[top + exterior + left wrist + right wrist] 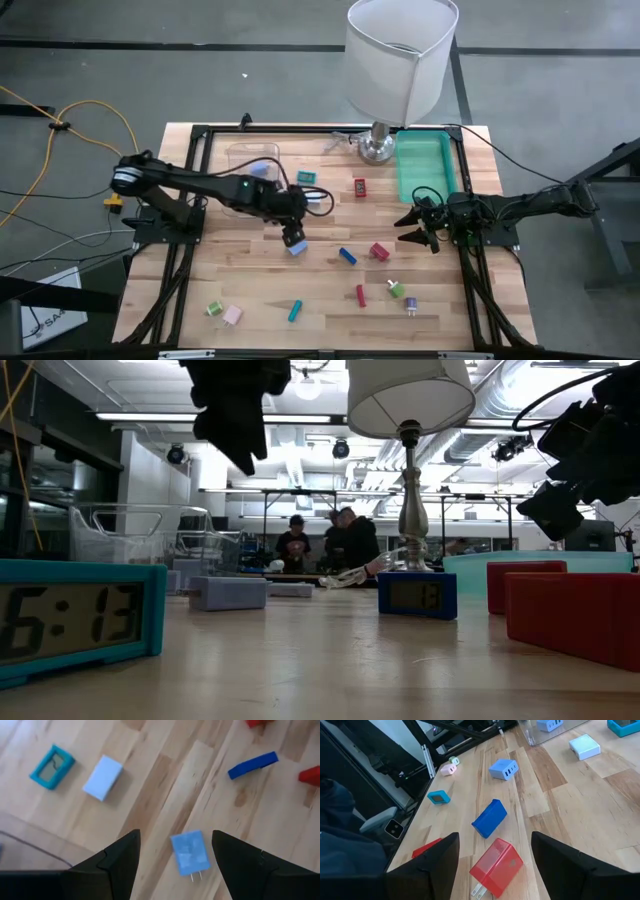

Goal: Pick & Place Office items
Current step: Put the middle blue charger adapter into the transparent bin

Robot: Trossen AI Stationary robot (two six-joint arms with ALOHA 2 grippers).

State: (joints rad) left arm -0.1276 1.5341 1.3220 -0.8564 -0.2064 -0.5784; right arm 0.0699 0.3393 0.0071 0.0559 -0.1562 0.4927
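Small office items lie scattered flat on the wooden table (250,285). My left gripper (293,238) hangs open above a light blue plug block (190,852), with one finger on either side of it and clear of it. In the low view that gripper (238,420) is high above the tabletop. Farther off lie another light blue block (102,776), a teal clock (52,766) and a dark blue piece (252,764). My right gripper (415,226) waits open at the table's right side, facing a red plug block (497,865) and a dark blue block (489,817).
A clear container (252,165) holding a light blue piece stands at the far left, and a green tray (425,165) at the far right. A white-shaded lamp (400,60) stands between them. More small red, green, teal and pink bits lie near the front edge.
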